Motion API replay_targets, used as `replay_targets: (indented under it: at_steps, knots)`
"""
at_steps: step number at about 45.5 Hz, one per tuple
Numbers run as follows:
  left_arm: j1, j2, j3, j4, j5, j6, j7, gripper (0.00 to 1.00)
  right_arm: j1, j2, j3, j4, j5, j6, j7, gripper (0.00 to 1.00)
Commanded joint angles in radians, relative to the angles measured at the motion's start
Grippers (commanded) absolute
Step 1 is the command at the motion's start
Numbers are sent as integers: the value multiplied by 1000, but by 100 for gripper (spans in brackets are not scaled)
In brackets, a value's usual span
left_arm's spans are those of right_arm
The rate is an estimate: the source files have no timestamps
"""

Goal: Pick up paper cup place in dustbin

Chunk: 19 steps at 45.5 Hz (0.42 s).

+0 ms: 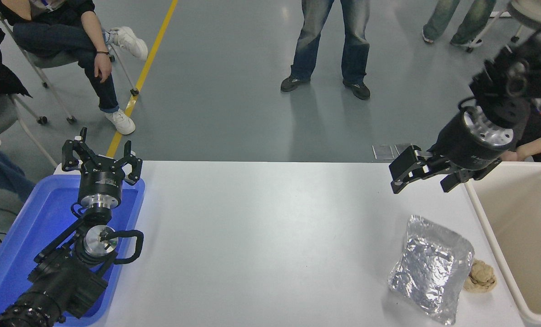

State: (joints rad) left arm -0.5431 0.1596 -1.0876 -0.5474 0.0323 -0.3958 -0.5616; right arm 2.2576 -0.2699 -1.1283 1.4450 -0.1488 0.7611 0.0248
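Paper cup appears nowhere on the tabletop (270,236), the right tool (422,175) hangs released and empty at two o'clock beside the dustbin (479,213), and any descent risks seizing the foil bag (431,268) at four o'clock instead.

No text, brand, number or sign is being shown clearly enough to be read. Small pale print is being carried on the black body of the left gripper (101,160) and on that of the right gripper (422,177), but it is too small and blurred to be made out
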Motion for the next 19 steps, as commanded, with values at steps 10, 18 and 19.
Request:
replay_targets:
  at_steps: [10,18,19]
  knots:
    - [0,0,0,1,0,0,0,99,118,265,-5,3,218,24,-3,100]
    - [0,0,0,1,0,0,0,99,132,262,-19,5,222,24,-3,100]
    - [0,0,0,1,0,0,0,99,132,262,-19,5,221,24,-2,100]
